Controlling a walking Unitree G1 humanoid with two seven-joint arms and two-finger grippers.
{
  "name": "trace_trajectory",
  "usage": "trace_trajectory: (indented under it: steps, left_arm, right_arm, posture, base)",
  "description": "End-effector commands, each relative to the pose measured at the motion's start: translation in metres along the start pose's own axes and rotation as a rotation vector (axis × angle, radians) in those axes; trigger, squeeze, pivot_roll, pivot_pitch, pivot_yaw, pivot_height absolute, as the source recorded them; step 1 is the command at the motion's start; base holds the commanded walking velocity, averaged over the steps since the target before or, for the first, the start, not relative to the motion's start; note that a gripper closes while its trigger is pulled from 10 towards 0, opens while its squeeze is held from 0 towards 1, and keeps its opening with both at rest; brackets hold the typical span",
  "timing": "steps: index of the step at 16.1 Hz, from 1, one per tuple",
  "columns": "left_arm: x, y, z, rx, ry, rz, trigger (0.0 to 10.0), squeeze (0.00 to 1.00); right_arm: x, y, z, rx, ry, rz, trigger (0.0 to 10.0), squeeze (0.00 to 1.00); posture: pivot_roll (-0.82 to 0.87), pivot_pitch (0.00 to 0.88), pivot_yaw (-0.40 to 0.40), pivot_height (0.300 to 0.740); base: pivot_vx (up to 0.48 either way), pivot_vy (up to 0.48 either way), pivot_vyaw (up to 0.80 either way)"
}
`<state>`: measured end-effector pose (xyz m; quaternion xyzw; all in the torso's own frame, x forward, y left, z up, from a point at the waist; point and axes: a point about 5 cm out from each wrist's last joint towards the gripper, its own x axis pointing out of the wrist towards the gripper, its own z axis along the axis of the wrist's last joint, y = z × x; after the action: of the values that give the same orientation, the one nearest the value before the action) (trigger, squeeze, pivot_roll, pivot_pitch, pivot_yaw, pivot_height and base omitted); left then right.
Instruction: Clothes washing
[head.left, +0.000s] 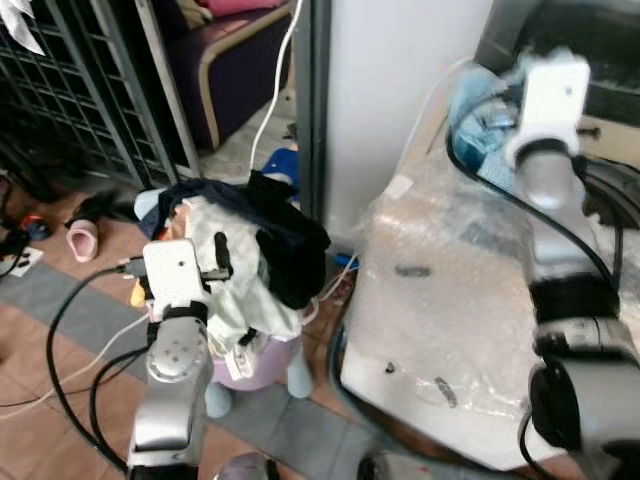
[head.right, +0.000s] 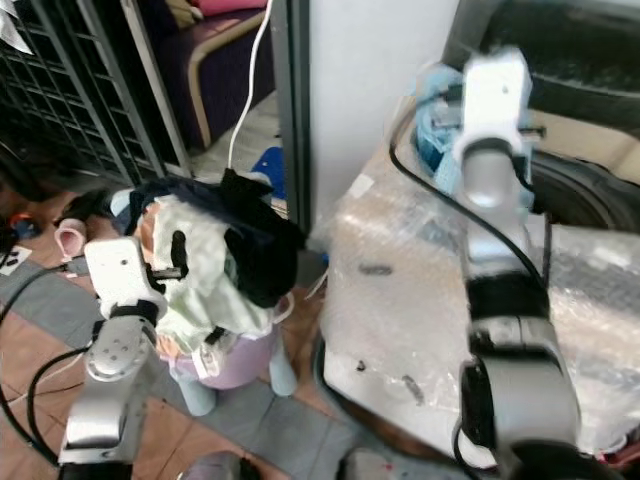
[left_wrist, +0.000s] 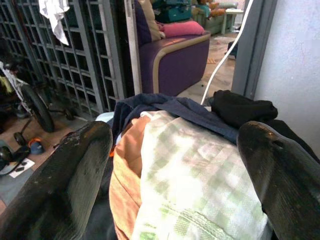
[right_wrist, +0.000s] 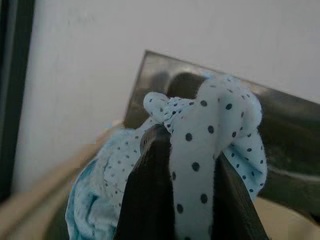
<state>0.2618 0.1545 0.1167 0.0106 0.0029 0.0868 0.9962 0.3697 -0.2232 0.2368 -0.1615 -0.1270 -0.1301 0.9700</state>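
Observation:
A lilac laundry basket (head.left: 258, 368) on the floor is heaped with clothes: a pale green checked cloth (left_wrist: 200, 185), an orange piece (left_wrist: 127, 165), a navy garment (left_wrist: 170, 106) and a black one (head.left: 292, 262). My left gripper (left_wrist: 175, 137) hovers just above the checked cloth, open wide with nothing between its fingers (left_wrist: 60, 190). My right gripper (right_wrist: 192, 137) is raised at the bubble-wrapped washing machine (head.left: 450, 300), shut on a light blue polka-dot cloth (right_wrist: 200, 160). That cloth bunches at the machine's top opening (head.left: 478, 125).
A grey pillar (head.left: 390, 90) rises between basket and machine. Behind stand a purple sofa (left_wrist: 175, 55) and a metal grille gate (head.left: 70, 90). A white cable (head.left: 275, 85) hangs down. A pink slipper (head.left: 82, 240) and black cables lie on the tiled floor. A bicycle wheel (left_wrist: 32, 107) leans by the gate.

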Motion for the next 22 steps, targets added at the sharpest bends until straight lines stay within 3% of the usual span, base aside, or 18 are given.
trace_trajectory:
  steps: [1,2,3,4,7,10,15,19,22]
  left_arm:
    - [0.003,-0.004,0.003,0.000,-0.006,-0.019,10.0,0.00]
    - [0.003,-0.005,0.003,0.001,-0.008,-0.023,10.0,0.00]
    - [0.003,-0.005,0.003,0.001,-0.008,-0.023,10.0,0.00]
    - [0.003,-0.003,0.004,-0.003,-0.009,-0.016,10.0,0.00]
    - [0.003,-0.002,0.004,0.002,0.001,0.010,10.0,0.00]
    - [0.004,-0.005,0.004,0.006,-0.001,-0.006,10.0,0.00]
    - [0.004,-0.006,0.003,0.001,0.006,-0.011,10.0,0.00]
    - [0.005,-0.006,0.003,0.003,0.007,-0.012,10.0,0.00]
    - [0.005,-0.006,0.002,0.002,0.011,-0.013,10.0,0.00]
  right_arm:
    - [-0.002,-0.005,0.005,0.014,-0.008,-0.001,10.0,0.00]
    - [-0.008,-0.004,0.000,0.026,0.001,0.022,10.0,0.00]
    - [-0.011,-0.002,0.000,0.037,0.000,0.036,10.0,0.36]
    - [-0.018,0.003,-0.002,0.069,0.008,0.040,10.0,1.00]
    - [-0.024,0.011,0.006,0.099,-0.023,0.061,10.0,1.00]
    - [-0.030,0.022,0.017,0.068,-0.086,0.135,10.0,1.00]
    - [-0.031,0.013,0.011,0.062,-0.058,0.095,10.0,1.00]
    - [-0.034,-0.003,-0.007,-0.078,0.034,-0.015,10.0,1.00]
    - [-0.043,0.008,-0.006,-0.003,0.016,0.063,10.0,1.00]
  posture:
    - [-0.04,0.037,0.034,0.740]
    - [-0.04,0.037,0.034,0.740]
    - [-0.04,0.036,0.035,0.740]
    - [-0.03,0.035,0.034,0.740]
    - [-0.03,0.032,0.032,0.740]
    - [-0.03,0.032,0.032,0.740]
    - [-0.04,0.028,0.032,0.740]
    - [-0.04,0.028,0.032,0.740]
    - [-0.04,0.029,0.033,0.740]
  base:
    - [0.000,0.000,0.00]
    - [0.000,0.000,0.00]
    - [0.000,0.000,0.00]
    - [0.000,0.000,0.00]
    - [0.000,0.000,0.00]
    - [0.000,0.000,0.00]
    - [0.000,0.000,0.00]
    - [0.000,0.000,0.00]
    - [0.000,0.000,0.00]
